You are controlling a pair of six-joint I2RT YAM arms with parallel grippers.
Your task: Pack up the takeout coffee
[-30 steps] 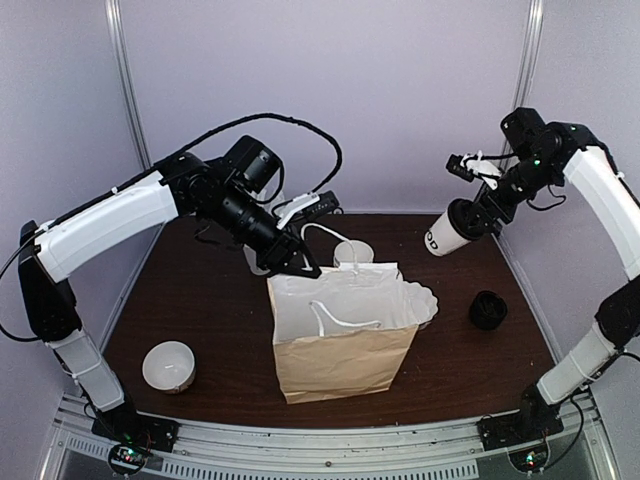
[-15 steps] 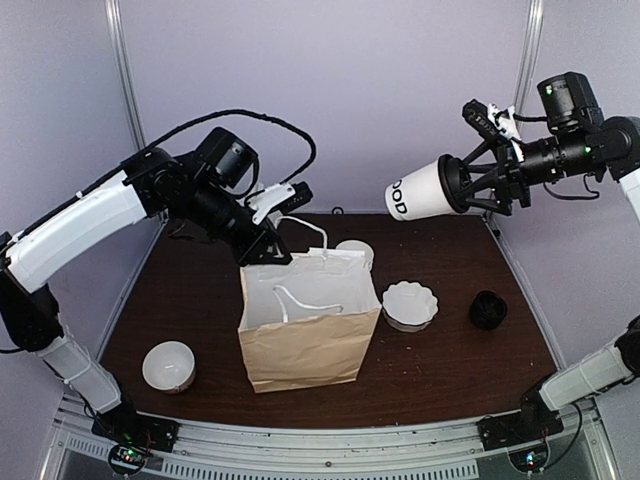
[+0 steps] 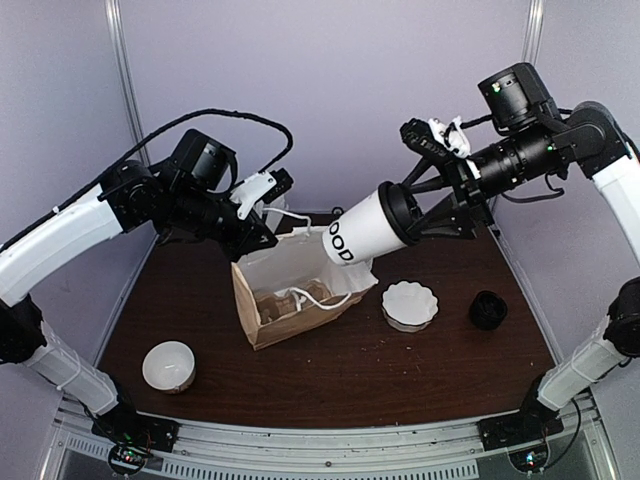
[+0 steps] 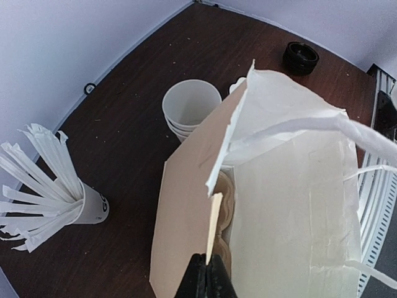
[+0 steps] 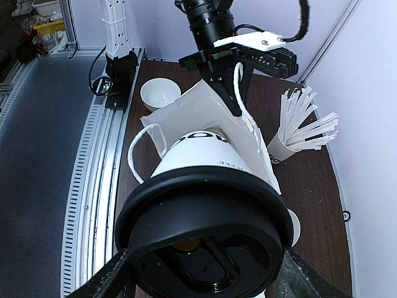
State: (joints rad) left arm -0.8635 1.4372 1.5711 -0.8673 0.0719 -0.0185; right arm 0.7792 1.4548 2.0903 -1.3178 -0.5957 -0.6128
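The takeout coffee, a white cup with dark lettering and a black domed lid, hangs tilted in the air, base down-left, lid toward the right arm. My right gripper is shut on it around the lid; its fingers flank the lid. The cup's base is at the mouth of the brown paper bag, which leans open toward it. My left gripper is shut on the bag's rim, fingertips pinching the paper edge. A brown pulp carrier lies inside the bag.
A stack of lidless white cups stands behind the bag. A cup of wrapped straws is at the back left. A scalloped white dish and a stack of black lids lie right of the bag. A white bowl sits near left.
My left gripper has pulled the bag left and tipped its mouth to the right. My right arm has swung the coffee left and up to the bag's mouth.
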